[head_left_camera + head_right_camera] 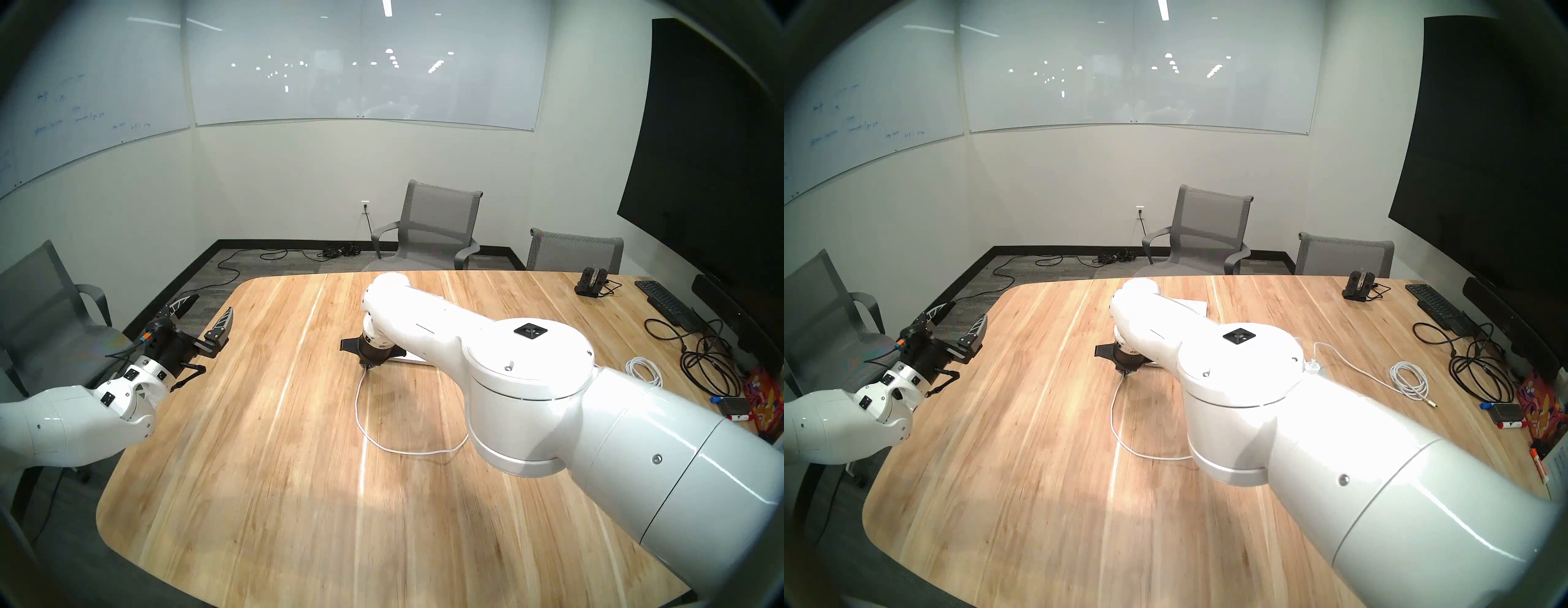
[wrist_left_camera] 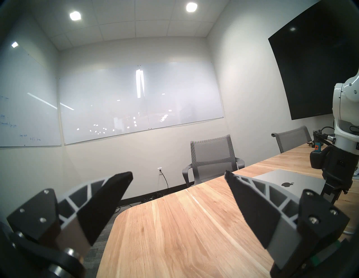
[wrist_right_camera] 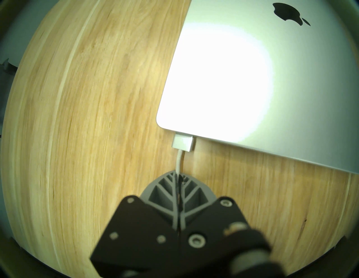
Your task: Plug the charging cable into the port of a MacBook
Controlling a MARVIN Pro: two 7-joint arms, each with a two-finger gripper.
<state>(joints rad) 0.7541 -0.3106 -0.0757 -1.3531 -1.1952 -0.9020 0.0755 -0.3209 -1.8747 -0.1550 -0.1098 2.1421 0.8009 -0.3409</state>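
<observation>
Right end effector [image 3: 177,175] on charging cable [image 3: 179,161]

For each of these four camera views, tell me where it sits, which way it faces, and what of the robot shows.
Head stereo left: from the head, down over the light wooden table; both arms, open left gripper.
Head stereo right: nearly identical, shifted sideways.
Left wrist: level, toward the whiteboard wall; its own spread fingers.
Right wrist: steeply down at the thin silver MacBook; right gripper shut on the thin white charging cable.
Shared: both wrist views show the MacBook's black apple logo.
</observation>
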